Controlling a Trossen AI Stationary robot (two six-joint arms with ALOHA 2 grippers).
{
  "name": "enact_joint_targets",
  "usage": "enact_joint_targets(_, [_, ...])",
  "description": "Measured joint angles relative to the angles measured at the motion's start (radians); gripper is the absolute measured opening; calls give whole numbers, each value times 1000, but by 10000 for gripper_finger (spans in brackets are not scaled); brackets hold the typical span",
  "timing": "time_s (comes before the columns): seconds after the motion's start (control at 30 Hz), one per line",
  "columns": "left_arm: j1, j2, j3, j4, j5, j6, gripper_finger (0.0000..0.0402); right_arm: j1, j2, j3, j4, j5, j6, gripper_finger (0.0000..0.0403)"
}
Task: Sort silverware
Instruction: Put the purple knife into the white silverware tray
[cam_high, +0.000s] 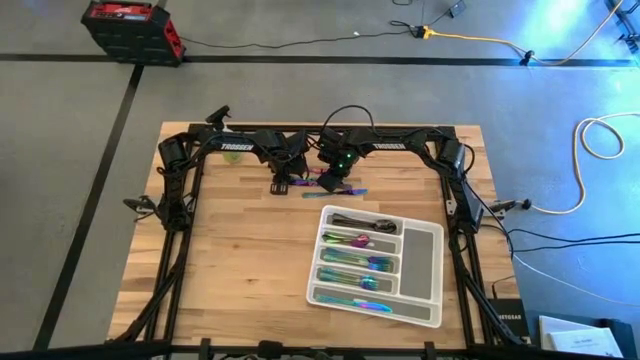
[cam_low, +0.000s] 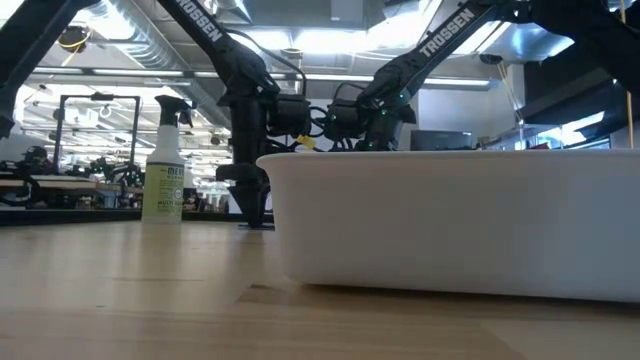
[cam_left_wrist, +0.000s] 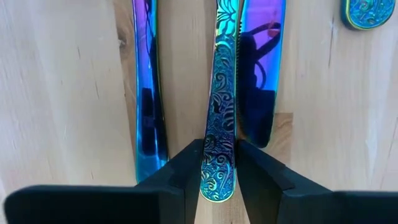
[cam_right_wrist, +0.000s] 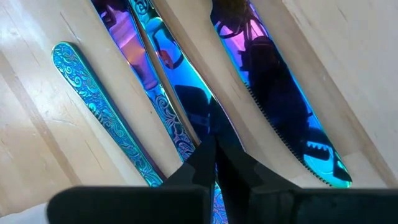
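Several iridescent pieces of silverware (cam_high: 340, 190) lie side by side on the wooden table at its far middle. My left gripper (cam_high: 285, 185) points down over them, shut on a patterned handle (cam_left_wrist: 221, 112). Next to that handle lie a smooth blue handle (cam_left_wrist: 149, 112) and a serrated knife blade (cam_left_wrist: 258, 74). My right gripper (cam_high: 330, 183) is shut, its tips (cam_right_wrist: 214, 152) down on a smooth purple-blue piece (cam_right_wrist: 193, 102), between a patterned handle (cam_right_wrist: 165, 106) and a serrated knife (cam_right_wrist: 280, 106). More sorted silverware lies in the white tray (cam_high: 420, 262). My left gripper pinches the free end of the patterned handle (cam_left_wrist: 217, 177) between its two fingers (cam_left_wrist: 186, 168), one on each long edge. The fingers come from above, pointing down, across the handle. The piece lies flat on the table. My right gripper has its shut fingertips (cam_right_wrist: 205, 158) on the smooth piece (cam_right_wrist: 199, 121), slanting down from above. The fingers hide the spot of contact, and whether they press on it I cannot tell. That piece lies flat on the table.
A spray bottle (cam_low: 165, 165) stands at the table's far left, beside the left arm. The white tray's wall (cam_low: 450, 220) fills the near right of the low view. Bare wood (cam_high: 230, 260) lies to the left of the tray.
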Motion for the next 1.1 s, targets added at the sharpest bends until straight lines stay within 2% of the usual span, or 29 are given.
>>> enact_joint_targets(1.1, [-5, 2, -2, 0, 3, 18, 81, 0, 0, 0, 1, -27, -4, 0])
